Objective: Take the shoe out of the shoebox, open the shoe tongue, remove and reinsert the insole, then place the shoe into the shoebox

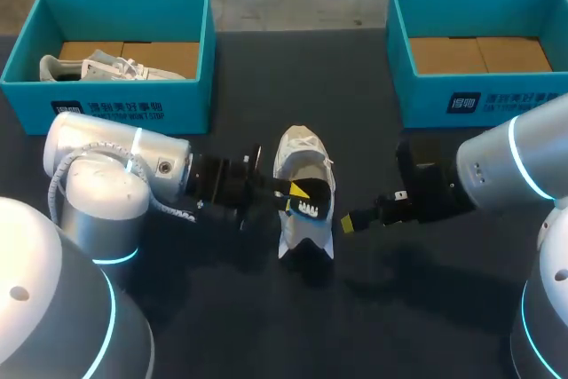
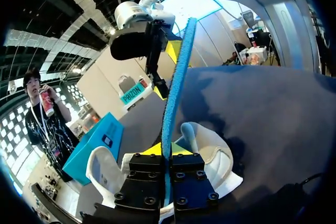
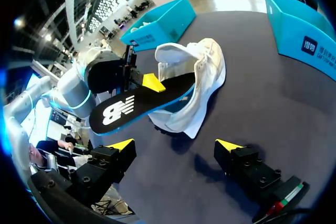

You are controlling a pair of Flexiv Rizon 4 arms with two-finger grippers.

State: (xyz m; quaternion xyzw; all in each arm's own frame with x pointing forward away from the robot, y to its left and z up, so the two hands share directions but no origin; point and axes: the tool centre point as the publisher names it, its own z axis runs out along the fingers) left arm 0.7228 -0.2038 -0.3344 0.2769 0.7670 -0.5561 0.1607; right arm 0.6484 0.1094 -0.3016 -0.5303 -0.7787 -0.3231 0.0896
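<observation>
Jaws first: my left gripper is pinching the black insole, which sticks partly out of the white shoe mid-frame on the dark table, while my right gripper sits spread open just right of the shoe.

Dark table carries left shoebox, right shoebox and 1 white shoe.

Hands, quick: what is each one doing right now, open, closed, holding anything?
Left hand: closed on the insole.
Right hand: open, holding nothing.
</observation>
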